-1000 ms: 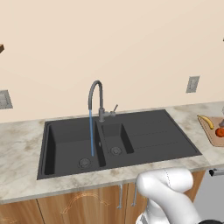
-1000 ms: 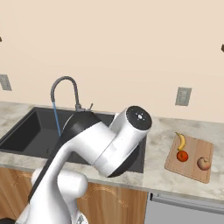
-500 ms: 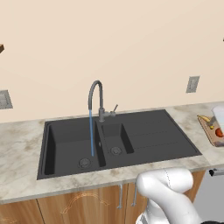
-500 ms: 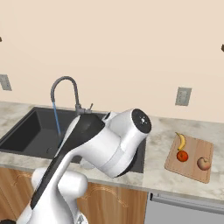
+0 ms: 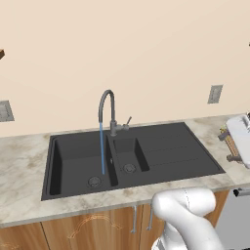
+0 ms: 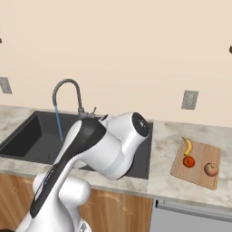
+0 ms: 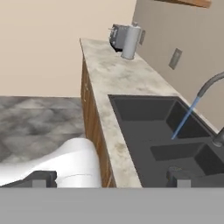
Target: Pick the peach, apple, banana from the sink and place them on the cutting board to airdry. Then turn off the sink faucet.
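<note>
The banana [image 6: 187, 146], a red apple [image 6: 189, 161] and a peach [image 6: 210, 169] lie on the wooden cutting board [image 6: 199, 179], right of the sink [image 6: 27, 136]. The sink faucet [image 5: 108, 105] stands behind the black sink [image 5: 161, 151], and a thin blue stream [image 5: 102, 149] runs into the large basin. Its lever [image 5: 128, 120] points up to the right. My gripper [image 5: 229, 146] shows at the right edge of the left base view, open, holding nothing, in front of the board. In the hand view its fingertips [image 7: 43, 178] stand wide apart, facing along the counter toward the sink [image 7: 162, 131].
A metal toaster and canister [image 7: 126, 39] stand at the counter's far end. Wall outlets [image 6: 189, 99] sit above the counter. My arm's elbow [image 6: 122, 145] hangs over the sink's right part. Wooden cabinets and a tiled floor [image 7: 39, 118] lie below.
My hand has come into the left base view from the right and now covers the board there. The elbow has shifted slightly left. The fruits have not moved; water keeps running.
</note>
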